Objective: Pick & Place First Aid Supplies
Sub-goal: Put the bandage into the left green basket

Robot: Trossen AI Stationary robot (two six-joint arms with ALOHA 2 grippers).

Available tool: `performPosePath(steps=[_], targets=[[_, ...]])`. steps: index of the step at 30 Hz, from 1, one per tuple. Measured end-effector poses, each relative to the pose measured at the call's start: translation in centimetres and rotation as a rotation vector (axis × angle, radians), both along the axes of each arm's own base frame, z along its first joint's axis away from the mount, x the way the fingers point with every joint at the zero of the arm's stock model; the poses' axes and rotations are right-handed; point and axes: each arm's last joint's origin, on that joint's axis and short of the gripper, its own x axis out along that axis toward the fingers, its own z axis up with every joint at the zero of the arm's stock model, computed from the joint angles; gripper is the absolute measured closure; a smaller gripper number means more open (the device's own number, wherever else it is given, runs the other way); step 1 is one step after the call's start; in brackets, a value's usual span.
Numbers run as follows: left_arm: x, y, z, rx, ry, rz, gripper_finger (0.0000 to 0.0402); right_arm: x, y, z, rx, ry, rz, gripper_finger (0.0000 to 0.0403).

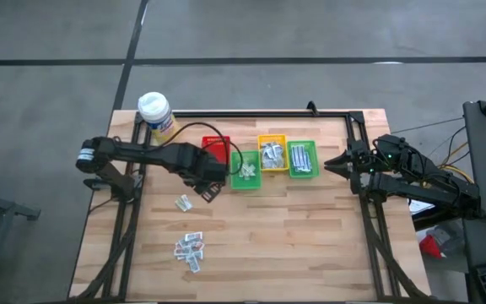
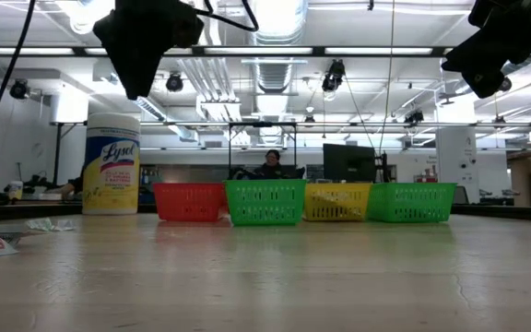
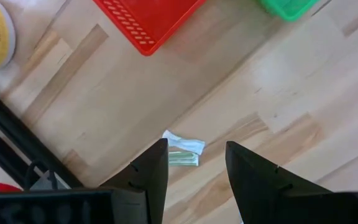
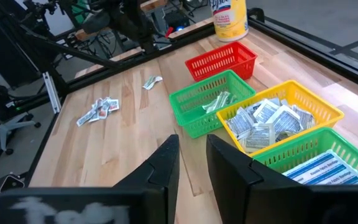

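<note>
Wooden table (image 1: pixel 310 245): we hold the left gripper (image 3: pixel 194 171) spread above a pale sachet (image 3: pixel 183 151) near the red bin (image 1: pixel 218 146); thin and flat, it may slide from the closing fingers.

The one readable text is the brand "Lysol", in blue script on the yellow label of the white-capped bottle (image 2: pixel 111 163) near the desk's (image 1: pixel 310 245) far left corner. Print on the blue-striped packets (image 4: pixel 319 169) stays illegible.
</note>
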Motion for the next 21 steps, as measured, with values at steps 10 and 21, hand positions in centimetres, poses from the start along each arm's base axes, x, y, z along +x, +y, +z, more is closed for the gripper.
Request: performPosePath(steps=[10, 21], targets=[[-1.9, -0.2, -2.9, -0.049, 0.034, 0.012, 0.0248, 0.0, 0.0, 0.0, 0.000, 0.000, 0.000, 0.0332], [-6.0, 0.0, -7.7, -0.102, -0.073, 0.062, 0.0248, 0.0, 0.0, 0.0, 0.000, 0.000, 0.000, 0.0318]])
